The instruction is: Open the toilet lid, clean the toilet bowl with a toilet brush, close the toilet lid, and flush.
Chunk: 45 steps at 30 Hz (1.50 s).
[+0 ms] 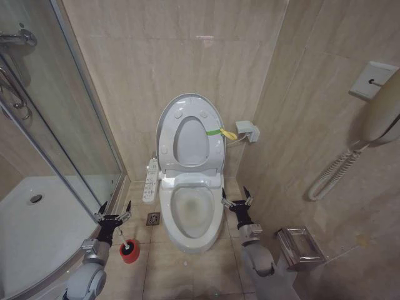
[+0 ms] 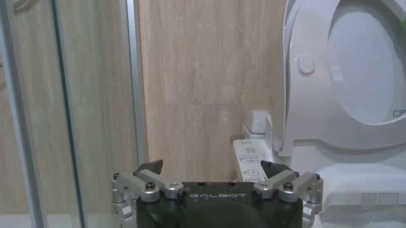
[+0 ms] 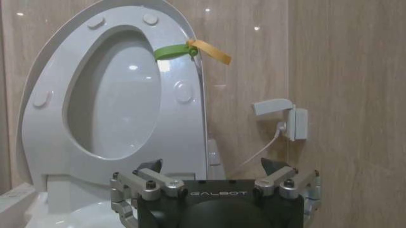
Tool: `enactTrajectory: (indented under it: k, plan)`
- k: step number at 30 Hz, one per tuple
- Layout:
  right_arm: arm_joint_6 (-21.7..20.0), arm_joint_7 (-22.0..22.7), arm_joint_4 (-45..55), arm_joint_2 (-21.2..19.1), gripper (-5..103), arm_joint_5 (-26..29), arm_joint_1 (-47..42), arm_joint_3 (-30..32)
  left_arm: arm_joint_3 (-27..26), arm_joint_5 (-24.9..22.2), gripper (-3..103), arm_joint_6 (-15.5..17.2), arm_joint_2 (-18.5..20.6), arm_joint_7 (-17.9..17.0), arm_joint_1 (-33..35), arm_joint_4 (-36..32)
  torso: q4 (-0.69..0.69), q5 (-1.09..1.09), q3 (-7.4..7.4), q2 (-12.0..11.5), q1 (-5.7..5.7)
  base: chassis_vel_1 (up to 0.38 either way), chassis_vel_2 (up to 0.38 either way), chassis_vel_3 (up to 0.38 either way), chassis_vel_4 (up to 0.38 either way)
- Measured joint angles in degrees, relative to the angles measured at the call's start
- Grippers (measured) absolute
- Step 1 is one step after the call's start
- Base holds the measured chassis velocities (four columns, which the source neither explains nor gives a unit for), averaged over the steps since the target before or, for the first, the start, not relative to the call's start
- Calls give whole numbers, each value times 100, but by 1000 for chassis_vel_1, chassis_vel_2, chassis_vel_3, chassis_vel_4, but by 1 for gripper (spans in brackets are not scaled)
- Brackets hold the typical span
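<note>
The toilet lid (image 1: 190, 140) stands upright against the wall, with the seat ring (image 1: 187, 112) raised against it and a green-yellow strap (image 1: 219, 132) at its edge. Below them the toilet bowl (image 1: 190, 215) lies uncovered. The toilet brush (image 1: 130, 249) sits in its red holder on the floor left of the bowl. My left gripper (image 1: 113, 211) hangs open just above and behind the holder. My right gripper (image 1: 237, 199) is open beside the bowl's right rim. The lid (image 3: 114, 104) and strap (image 3: 190, 50) rise ahead of the right gripper (image 3: 210, 165). Beyond the open left gripper (image 2: 211, 166) the seat ring's edge (image 2: 304, 95) shows.
A long white button panel (image 1: 150, 180) hangs at the bowl's left side. The glass shower enclosure (image 1: 75, 144) and white tray (image 1: 37, 225) fill the left. A floor drain (image 1: 153, 219), a wall socket (image 1: 248, 131), a paper holder (image 1: 300, 247) and a wall handset (image 1: 381, 115) are nearby.
</note>
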Motion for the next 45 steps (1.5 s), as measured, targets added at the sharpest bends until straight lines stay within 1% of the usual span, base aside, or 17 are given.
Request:
enactTrajectory:
  k: [45]
  plan:
    - [0,0,0,0,100,0,0,0,-3,-1,100,7,1,2,3,-3,0,0,0,0,0,0,0,0,0]
